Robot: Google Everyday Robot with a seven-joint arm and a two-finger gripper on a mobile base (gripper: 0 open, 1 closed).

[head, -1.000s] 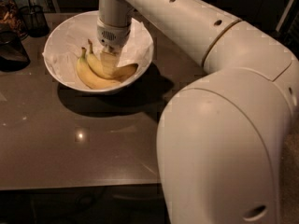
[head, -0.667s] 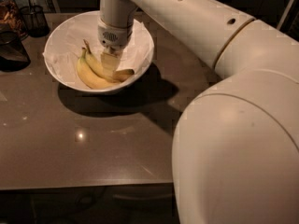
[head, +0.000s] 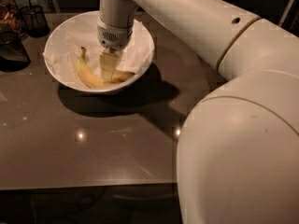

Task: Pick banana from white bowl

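Since one second ago: gripper [head: 109, 65] is sitting at about the same height inside the white bowl [head: 58, 31], and the bulky near section of the arm [head: 233, 148] is sliding toward the right of the view. Gripper is pointing straight down, pressing into the bowl's middle, right on top of the banana [head: 123, 75]. Only the banana's right end is showing past it, lying on the crumpled paper [head: 70, 50]. Whether the gripper is clamping the fruit or standing apart around it: cannot tell, the gripper itself is blocking the line of sight. The longer curved banana [head: 86, 74] is lying just beside the gripper on its left, stem pointing up, apparently untouched. Bowl is resting on the dark table [head: 93, 143], a wire cup [head: 35, 20] standing behind it. Judgement: the grasp step is under way, nothing lifted yet. Next move is calling for a firm close on the plump fruit alone, then a straight vertical lift clearing the rim without dragging paper or neighbour.
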